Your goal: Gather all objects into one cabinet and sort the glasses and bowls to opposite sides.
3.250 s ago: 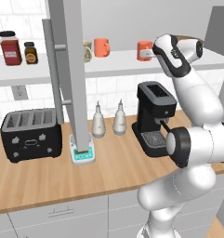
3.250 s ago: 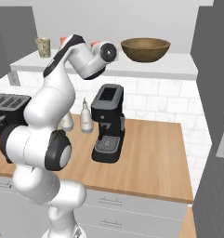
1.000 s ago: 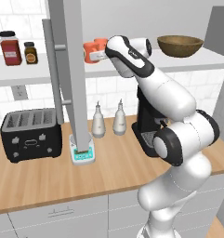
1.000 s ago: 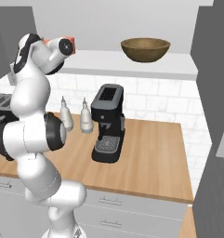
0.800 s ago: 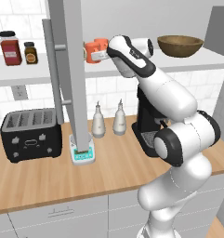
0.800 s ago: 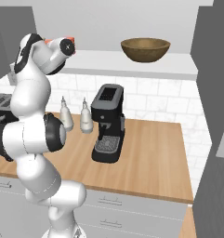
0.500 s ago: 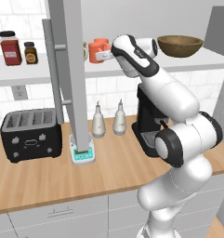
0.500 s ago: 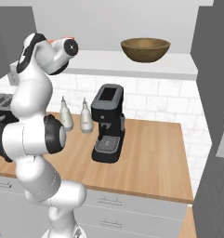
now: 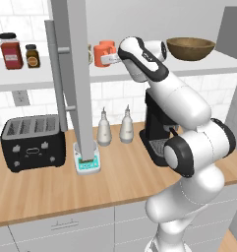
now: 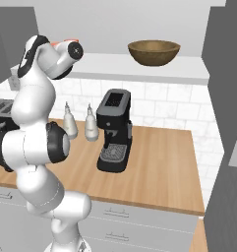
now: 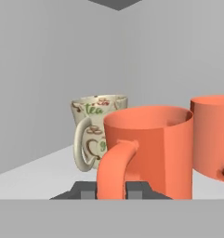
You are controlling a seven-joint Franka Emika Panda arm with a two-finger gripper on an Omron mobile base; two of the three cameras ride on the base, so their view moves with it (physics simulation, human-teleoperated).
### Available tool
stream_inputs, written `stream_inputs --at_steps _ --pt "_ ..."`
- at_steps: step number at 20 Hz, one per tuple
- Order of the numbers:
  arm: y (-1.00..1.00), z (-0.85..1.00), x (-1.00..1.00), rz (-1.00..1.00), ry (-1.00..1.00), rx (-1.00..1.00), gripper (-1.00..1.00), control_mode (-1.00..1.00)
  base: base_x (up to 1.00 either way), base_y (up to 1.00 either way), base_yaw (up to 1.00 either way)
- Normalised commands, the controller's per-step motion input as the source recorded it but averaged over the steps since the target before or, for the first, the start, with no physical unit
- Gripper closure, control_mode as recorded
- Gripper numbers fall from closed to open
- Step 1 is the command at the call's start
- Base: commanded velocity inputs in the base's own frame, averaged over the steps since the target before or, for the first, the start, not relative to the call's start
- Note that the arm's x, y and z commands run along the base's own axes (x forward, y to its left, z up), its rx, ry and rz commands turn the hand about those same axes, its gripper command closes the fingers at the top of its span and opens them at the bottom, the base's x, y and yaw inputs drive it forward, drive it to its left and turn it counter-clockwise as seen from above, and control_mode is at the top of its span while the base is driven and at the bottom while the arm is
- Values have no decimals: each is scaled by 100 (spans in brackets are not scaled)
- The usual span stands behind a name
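My gripper (image 11: 112,190) is shut on the handle of a coral-orange mug (image 11: 150,148), which stands upright over the white cabinet shelf (image 11: 34,174). Just behind it to the left is a cream mug (image 11: 97,132) with "tea" printed on it. A second coral-orange mug (image 11: 213,135) stands close on the right. In the left base view the gripper (image 9: 109,59) holds the mug (image 9: 106,49) beside the open grey cabinet door (image 9: 75,74). The dark-brown wooden bowl (image 9: 190,47) sits far to the right on the same shelf (image 9: 216,60), and shows again in the right base view (image 10: 154,51).
Two spice jars (image 9: 11,50) stand on the shelf left of the door. Below on the wooden counter (image 9: 51,189) are a toaster (image 9: 30,142), a small scale (image 9: 87,164), two bottles (image 9: 104,129) and a coffee machine (image 10: 115,130).
Earlier the hand was at the shelf's middle; it has carried the coral mug left to the other mugs. Over the last second it has barely shifted.
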Motion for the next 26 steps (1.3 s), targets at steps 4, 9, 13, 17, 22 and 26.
stream_inputs --at_steps 4,9,13,17,22,26 --pt "0 -14 0 0 0 0 100 -100 0 0 0" --pt "0 -4 0 0 -1 0 100 -100 0 0 0" --pt "0 0 0 0 0 0 100 -100 0 0 0" --pt "0 0 0 0 0 0 -100 -100 0 0 0" --pt "0 0 0 0 0 0 -100 -100 0 0 0" --pt "0 0 0 0 0 0 -100 -100 0 0 0"
